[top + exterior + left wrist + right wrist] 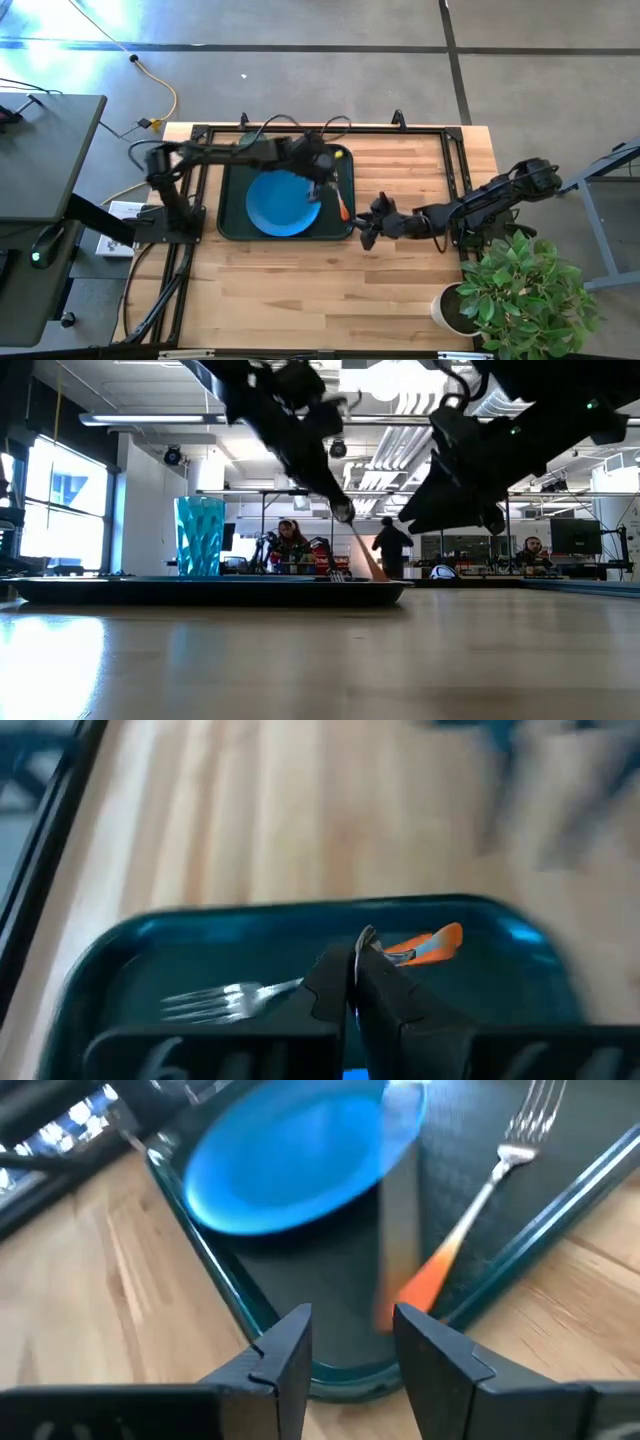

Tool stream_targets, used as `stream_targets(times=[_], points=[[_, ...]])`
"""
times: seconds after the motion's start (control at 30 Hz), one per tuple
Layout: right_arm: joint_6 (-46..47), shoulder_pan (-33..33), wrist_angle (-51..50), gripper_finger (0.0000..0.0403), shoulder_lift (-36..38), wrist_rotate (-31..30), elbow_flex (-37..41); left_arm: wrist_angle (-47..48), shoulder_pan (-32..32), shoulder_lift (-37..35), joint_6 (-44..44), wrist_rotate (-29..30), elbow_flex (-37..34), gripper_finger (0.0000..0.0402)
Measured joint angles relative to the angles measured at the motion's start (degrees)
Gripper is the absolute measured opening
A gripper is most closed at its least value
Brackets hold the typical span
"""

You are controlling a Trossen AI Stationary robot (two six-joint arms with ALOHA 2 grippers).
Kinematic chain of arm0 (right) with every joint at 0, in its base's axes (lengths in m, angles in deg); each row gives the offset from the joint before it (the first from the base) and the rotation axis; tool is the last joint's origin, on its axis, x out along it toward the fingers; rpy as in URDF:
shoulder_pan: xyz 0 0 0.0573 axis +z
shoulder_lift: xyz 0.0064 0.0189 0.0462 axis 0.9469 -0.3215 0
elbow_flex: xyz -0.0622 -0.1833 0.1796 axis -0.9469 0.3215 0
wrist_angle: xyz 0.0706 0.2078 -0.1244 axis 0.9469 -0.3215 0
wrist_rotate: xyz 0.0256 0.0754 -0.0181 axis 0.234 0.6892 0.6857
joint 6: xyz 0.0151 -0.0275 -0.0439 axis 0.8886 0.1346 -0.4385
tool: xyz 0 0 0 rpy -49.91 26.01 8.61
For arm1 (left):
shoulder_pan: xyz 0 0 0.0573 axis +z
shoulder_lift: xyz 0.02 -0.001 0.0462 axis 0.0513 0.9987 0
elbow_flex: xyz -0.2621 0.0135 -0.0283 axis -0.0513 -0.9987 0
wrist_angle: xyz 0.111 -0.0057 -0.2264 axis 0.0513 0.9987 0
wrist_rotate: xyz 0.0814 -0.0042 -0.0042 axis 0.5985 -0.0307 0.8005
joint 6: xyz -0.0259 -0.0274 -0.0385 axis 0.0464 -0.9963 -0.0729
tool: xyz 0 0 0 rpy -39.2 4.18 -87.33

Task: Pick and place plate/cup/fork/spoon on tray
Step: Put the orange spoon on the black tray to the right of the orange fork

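Light wood counter (330, 280) w/ black frame rails, on a grey concrete floor (300, 25). Dark tray (228, 200) sits on the counter's left-centre. Blue plate (283, 203) lies flat inside it; teal cup (200, 536) stands upright on the tray, seen in low view. Fork (225, 997) lies on the tray floor by the right rim.

Left gripper (356, 982) hangs over the tray's right part, jaws clamped on the spoon (425, 946), which tilts down w/ its orange handle toward the tray. Right gripper (350, 1345) hovers just off the tray's right edge, jaws apart, holding nothing.

Potted plant (515, 285) at the counter's near-right corner. Grey side table (40, 150) stands left of the counter. Room behind: open workshop, ceiling pipes and lights, windows at left, several people (392, 545) at desks far back.
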Motion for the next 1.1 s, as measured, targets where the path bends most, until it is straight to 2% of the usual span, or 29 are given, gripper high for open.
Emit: stream_targets(times=[0.13, 0.3, 0.5, 0.63, 0.9, 1.1], points=[[0.3, 3.3, 2.8, 0.0133, 0.0, -4.4, 0.0, 4.5, 4.1, 7.3, -0.5, -0.6, 5.5, 0.0002], [-0.1, 3.6, 3.3, 0.0134, 0.2, -3.1, 0.0, 13.1, 5.7, 12.1, 2.7, -2.0, 12.1, 0.0010], [0.9, 3.6, 2.9, 0.0134, 0.2, -2.6, 0.0, 18.1, 8.5, 12.9, 8.4, -13.5, 16.0, 0.0008], [0.9, 3.5, 3.0, 0.0134, 0.2, -2.6, 0.0, 20.9, 10.6, 12.9, 10.8, -16.2, 17.7, 0.0003], [0.9, 1.9, 3.0, 0.0134, 0.2, -2.9, 0.0, 23.9, 13.0, 12.9, 16.1, -16.2, 17.9, 0.0003], [1.7, 1.6, 1.5, 0.0134, 0.0, -9.5, 0.0, 18.0, 12.4, 12.4, 13.4, -13.6, 17.8, 0.0004]])
